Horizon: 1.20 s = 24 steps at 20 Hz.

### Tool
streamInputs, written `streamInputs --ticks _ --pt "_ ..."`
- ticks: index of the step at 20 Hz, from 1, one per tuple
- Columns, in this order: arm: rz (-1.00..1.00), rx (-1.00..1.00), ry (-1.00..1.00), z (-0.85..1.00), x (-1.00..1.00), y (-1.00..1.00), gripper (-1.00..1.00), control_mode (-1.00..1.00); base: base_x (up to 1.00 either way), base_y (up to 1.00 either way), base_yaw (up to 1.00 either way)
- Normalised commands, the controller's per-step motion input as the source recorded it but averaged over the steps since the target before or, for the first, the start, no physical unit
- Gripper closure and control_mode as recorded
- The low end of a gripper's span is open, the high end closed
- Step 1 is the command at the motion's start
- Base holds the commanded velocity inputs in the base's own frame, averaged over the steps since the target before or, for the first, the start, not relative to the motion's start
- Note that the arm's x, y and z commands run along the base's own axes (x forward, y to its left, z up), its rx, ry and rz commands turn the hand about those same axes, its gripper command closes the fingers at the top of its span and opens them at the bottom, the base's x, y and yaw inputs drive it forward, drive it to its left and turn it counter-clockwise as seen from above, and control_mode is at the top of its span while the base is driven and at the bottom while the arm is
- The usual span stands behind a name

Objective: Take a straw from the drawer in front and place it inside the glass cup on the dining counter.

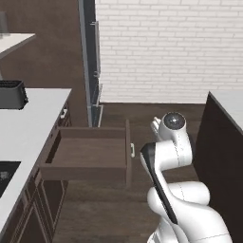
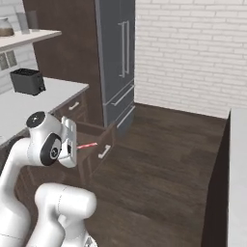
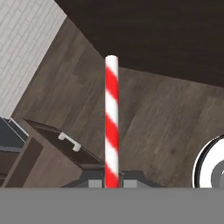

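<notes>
This is a home kitchen. A tall grey refrigerator [image 2: 118, 58] stands against a white brick wall [image 2: 193, 53]; beside it runs a white worktop [image 1: 28, 128] carrying a black toaster [image 1: 12, 94], above dark wooden cabinets with an open drawer [image 1: 90, 154].

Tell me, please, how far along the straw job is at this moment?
Done: the drawer stands open and the straw is out of it. In hand: the gripper is shut on the straw's lower end, above the wooden floor. Left: carrying it to the dining counter and dropping it into the glass cup.
</notes>
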Motion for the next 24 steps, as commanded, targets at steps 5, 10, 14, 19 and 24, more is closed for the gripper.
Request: streamInputs --ticks 5,10,14,19,24 --pt "0.0 0.0 0.0 0.0 0.0 0.0 1.0 1.0 -0.04 -0.6 -0.08" --pt "0.0 0.0 0.0 0.0 0.0 0.0 1.0 1.0 0.02 -0.39 -0.03" --pt "0.0 0.0 0.0 0.0 0.0 0.0 1.0 1.0 0.24 -0.19 -0.08" --pt "0.0 0.0 0.0 0.0 0.0 0.0 1.0 1.0 0.62 -0.2 -0.09" --pt "0.0 0.0 0.0 0.0 0.0 0.0 1.0 1.0 0.87 -0.23 -0.11"
